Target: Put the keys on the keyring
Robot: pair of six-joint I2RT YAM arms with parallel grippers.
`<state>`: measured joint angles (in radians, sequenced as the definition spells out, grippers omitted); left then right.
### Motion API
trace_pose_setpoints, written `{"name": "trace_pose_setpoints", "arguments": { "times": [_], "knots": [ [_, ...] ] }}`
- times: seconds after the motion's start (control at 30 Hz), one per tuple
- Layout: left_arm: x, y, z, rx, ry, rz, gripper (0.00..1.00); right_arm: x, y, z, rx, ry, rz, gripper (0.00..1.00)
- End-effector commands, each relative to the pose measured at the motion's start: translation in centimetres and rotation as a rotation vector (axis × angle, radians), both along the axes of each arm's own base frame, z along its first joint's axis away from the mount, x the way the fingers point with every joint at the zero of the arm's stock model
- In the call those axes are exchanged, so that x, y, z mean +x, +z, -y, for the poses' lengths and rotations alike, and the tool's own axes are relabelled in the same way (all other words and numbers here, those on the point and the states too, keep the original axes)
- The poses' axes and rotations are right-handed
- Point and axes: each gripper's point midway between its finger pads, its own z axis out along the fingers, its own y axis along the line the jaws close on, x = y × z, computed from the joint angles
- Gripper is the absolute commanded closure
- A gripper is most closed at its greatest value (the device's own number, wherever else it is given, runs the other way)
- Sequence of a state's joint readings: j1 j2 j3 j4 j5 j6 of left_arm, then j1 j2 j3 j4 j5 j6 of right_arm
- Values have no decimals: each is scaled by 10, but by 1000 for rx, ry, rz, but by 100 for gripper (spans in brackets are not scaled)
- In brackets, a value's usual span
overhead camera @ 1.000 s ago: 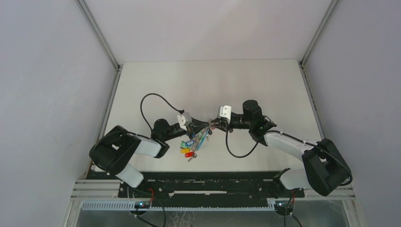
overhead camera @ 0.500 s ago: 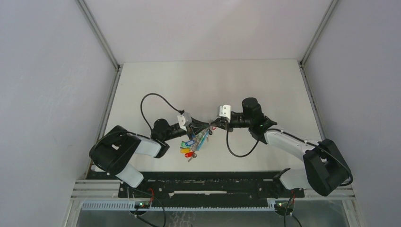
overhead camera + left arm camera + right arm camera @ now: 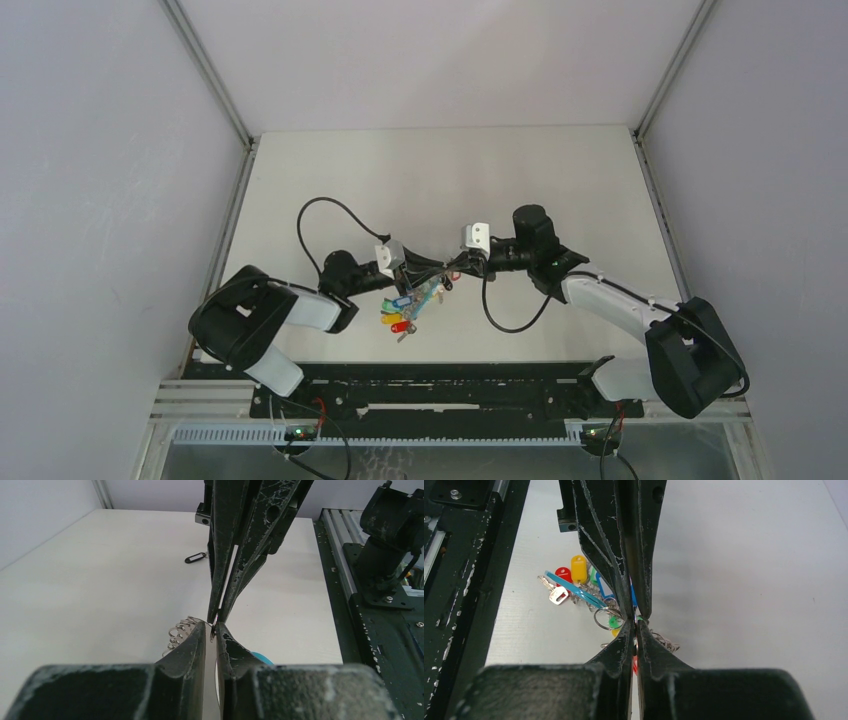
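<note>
While right gripper (image 3: 634, 625) sits pinched shut, contents unclear, left gripper (image 3: 213, 628) shows only slit between jaws, hold uncertain; tips meet nose to nose above counter (image 3: 450, 170); keyring (image 3: 181, 630) just beside left tips, keys (image 3: 574, 575) bunched beneath, nearer left arm

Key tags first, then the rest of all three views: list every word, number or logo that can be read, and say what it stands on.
No text can be read in any view.
Coloured tags on the keys: label windows too small and partly hidden to read.
Dark tag lying on the table: too small to tell.
Silvery key: no legible stamp.
Nothing else shows lettering.
</note>
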<state>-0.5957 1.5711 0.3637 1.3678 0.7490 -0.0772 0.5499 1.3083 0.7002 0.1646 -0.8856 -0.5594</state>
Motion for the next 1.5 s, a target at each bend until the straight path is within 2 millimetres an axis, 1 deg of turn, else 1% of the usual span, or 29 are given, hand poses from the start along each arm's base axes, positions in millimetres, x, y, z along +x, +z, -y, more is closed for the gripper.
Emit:
{"name": "trace_pose_setpoints", "arguments": {
  "times": [0.0,0.13,0.27,0.3,0.37,0.43,0.5,0.57,0.6,0.67,0.77,0.87,0.97,1.0,1.13,1.23,1.3,1.4,1.47],
  "knots": [
    [2,29,9,-52,-51,95,85,4,42,-9,79,44,101,100],
    [2,29,10,-53,-55,96,99,3,42,-9,75,50,93,100],
    [2,31,8,-56,-42,102,100,5,45,-7,74,25,92,100],
    [3,32,6,-59,-34,103,100,7,48,-5,74,2,90,98],
    [5,38,2,-71,-6,109,100,10,53,0,69,-59,75,87],
    [8,42,-2,-79,21,100,100,19,58,9,60,-169,49,77],
    [11,44,-5,-74,42,80,100,30,66,22,72,-333,-23,69],
    [14,46,-6,-66,62,59,100,43,70,41,82,-512,-99,55],
    [16,45,-7,-59,74,40,100,52,69,54,89,-627,-139,50],
    [23,45,-7,-39,98,0,100,66,64,81,93,-819,-225,49],
    [31,41,-8,3,131,-53,100,81,46,127,91,-1105,-370,48],
    [36,39,-10,35,159,-73,100,88,22,172,84,-1331,-493,47],
    [39,36,-12,52,178,-81,100,91,-1,211,77,-1524,-590,47],
    [39,36,-12,53,182,-80,100,93,-8,228,81,-1601,-613,47],
    [40,37,-14,56,193,-76,100,99,-33,271,20,-1809,-614,47],
    [42,35,-15,66,207,-81,100,107,-52,290,-39,-1891,-609,48],
    [42,35,-16,71,210,-79,100,111,-65,297,-77,-1915,-649,49],
    [41,35,-15,70,207,-79,100,111,-86,309,-157,-1950,-713,51],
    [41,35,-15,70,206,-81,100,111,-98,311,-189,-1943,-774,52]
  ]
}}
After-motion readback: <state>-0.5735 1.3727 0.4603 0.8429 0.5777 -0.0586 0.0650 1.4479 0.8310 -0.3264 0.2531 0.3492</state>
